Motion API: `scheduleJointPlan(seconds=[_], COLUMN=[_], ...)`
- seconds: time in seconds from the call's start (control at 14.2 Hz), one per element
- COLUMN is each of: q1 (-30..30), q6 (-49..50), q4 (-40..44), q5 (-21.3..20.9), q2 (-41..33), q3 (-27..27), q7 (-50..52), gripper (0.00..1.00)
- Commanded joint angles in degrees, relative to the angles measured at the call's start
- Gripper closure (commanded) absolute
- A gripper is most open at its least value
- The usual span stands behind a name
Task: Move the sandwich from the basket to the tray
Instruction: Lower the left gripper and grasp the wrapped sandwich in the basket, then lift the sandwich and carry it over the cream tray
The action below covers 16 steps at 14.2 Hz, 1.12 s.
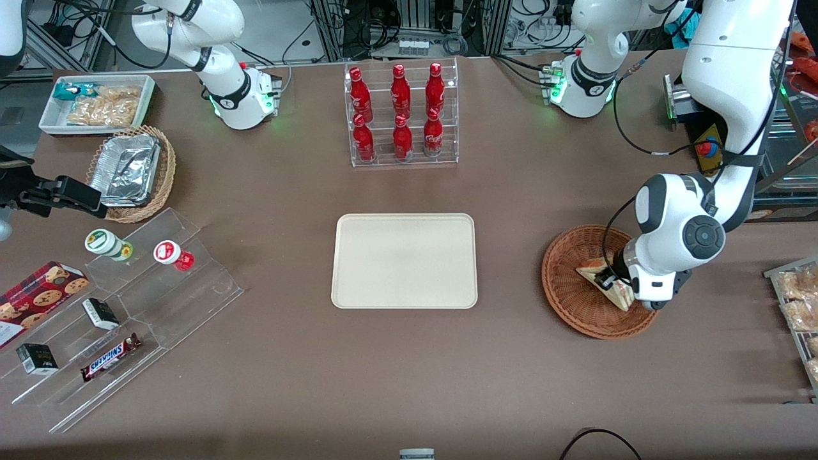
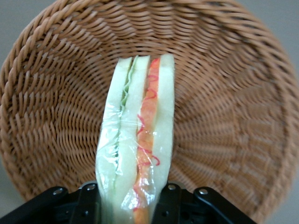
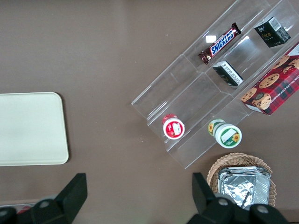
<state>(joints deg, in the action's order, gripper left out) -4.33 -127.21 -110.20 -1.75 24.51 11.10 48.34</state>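
Note:
The sandwich (image 1: 621, 295), a wrapped wedge of white bread with green and red filling, stands on edge in the reddish-brown wicker basket (image 1: 569, 287) toward the working arm's end of the table. My left gripper (image 1: 607, 278) reaches down into the basket and is shut on the sandwich. In the left wrist view the sandwich (image 2: 138, 140) runs out from between the two black fingers of the gripper (image 2: 130, 198), with the basket's weave (image 2: 224, 93) all around it. The cream tray (image 1: 404, 260) lies bare at the table's middle and also shows in the right wrist view (image 3: 28, 128).
An acrylic rack of red bottles (image 1: 401, 115) stands farther from the camera than the tray. Toward the parked arm's end are a pale wicker basket with foil containers (image 1: 131, 172), a white bin of snacks (image 1: 96, 102) and a clear stepped shelf (image 1: 128, 306). A rack of snack bags (image 1: 795, 306) sits beside the basket.

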Motion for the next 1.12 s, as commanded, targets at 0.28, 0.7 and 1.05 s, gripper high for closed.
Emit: scheduleJointPlan(seconds=[0.28, 0.7, 1.05], q1=[17.7, 33.8, 40.4], q6=[14.9, 14.4, 14.4], q4=[20.1, 34.2, 40.1], q5=[-0.7, -0.7, -1.2], q2=[3.9, 16.5, 24.4], q3=[0.2, 0.1, 0.1], q7=[3.4, 3.2, 1.4], gripper=[0.82, 0.80, 0.79])
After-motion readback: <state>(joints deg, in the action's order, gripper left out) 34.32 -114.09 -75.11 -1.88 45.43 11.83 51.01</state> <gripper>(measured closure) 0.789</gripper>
